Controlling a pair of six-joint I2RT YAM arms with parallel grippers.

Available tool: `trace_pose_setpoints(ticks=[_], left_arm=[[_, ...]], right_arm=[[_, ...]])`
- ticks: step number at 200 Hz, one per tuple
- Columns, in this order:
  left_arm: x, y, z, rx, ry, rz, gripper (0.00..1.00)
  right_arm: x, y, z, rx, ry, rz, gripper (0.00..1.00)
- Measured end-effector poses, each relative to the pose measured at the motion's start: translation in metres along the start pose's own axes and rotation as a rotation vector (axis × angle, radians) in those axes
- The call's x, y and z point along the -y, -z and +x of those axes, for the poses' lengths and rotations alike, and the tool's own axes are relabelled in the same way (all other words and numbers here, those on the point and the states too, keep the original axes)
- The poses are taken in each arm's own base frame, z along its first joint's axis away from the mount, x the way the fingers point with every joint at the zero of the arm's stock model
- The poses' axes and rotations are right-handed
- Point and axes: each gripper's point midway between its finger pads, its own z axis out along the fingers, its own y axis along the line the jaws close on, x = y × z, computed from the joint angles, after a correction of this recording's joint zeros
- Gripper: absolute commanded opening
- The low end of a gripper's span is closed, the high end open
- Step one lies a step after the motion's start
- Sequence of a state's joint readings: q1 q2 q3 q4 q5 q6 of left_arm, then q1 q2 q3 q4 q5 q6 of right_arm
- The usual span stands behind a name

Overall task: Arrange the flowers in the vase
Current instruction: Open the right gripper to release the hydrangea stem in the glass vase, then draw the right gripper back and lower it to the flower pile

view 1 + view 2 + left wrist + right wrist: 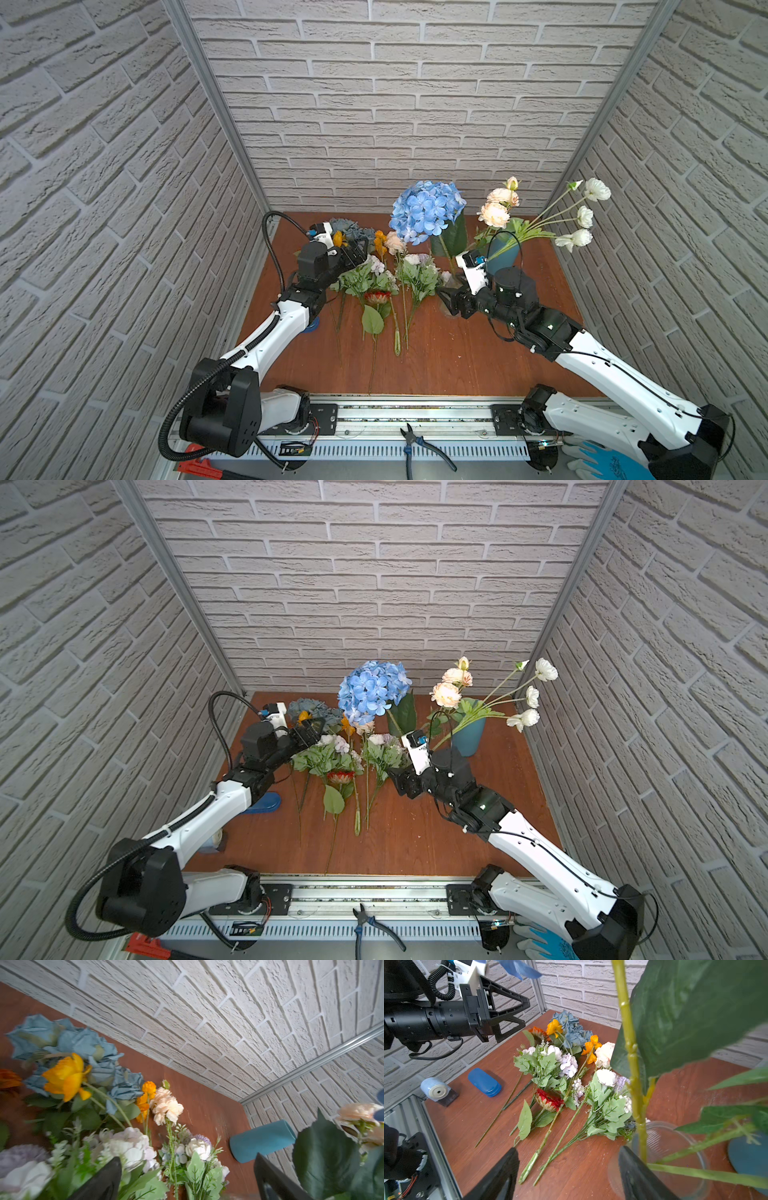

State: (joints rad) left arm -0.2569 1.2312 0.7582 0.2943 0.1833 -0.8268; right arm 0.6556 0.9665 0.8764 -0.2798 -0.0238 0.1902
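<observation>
Flowers [384, 282], artificial with long green stems: the larger lot lies flat on the reddish-brown wood-grain counter [457, 361], from its centre out toward 10 o'clock, heads to 12 and stems to 6. It comprises two leafy lilac-white bunches [566, 1064], a red daisy [549, 1101], orange blooms [554, 1026], a dusty-blue hydrangea [571, 1022] and a single peach rose [605, 1051]. The clear glass vase [666, 1142] stands at 1 o'clock of the centre, just beside the nearest bunch. In it stands a bright blue hydrangea [428, 210] on a thick yellow-green stem [631, 1053] with large dark leaves; thinner green stems also enter its mouth in the right wrist view. White poppies [586, 216] fan out toward 2 o'clock and peach roses [494, 214] rise toward 12. They cross a teal cylindrical vase [505, 257] just behind, and which vessel holds them cannot be told with certainty. Right fingers [445, 301]: spread well apart, nothing between them, high at the glass vase's 6 o'clock side; one finger overlaps the glass wall, contact not determinable. Left fingers [360, 254]: spread fully, empty, hovering above the flower heads at 10 o'clock. A blue oval plastic case [484, 1082] lies at 9 o'clock near the counter edge.
</observation>
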Motion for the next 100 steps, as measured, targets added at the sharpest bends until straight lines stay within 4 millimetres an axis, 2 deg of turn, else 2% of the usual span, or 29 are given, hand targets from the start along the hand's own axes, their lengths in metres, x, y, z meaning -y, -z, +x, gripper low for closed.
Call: trace_pose_setpoints(ticks=[24,56,100], left_arm=[[-0.019,0.005,0.001,0.003,0.015,-0.051,0.98],[-0.033,0.007,0.007,-0.004,0.028,-0.083,0.98],[-0.045,0.008,0.016,-0.019,0.036,-0.112,0.98]], right_arm=[[-0.010,-0.007,0.006,-0.040,-0.022,-0.021,0.68],[-0.023,-0.022,0.023,-0.105,-0.069,-0.043,0.59],[-0.026,-0.062,0.060,-0.214,-0.193,0.055,0.56]])
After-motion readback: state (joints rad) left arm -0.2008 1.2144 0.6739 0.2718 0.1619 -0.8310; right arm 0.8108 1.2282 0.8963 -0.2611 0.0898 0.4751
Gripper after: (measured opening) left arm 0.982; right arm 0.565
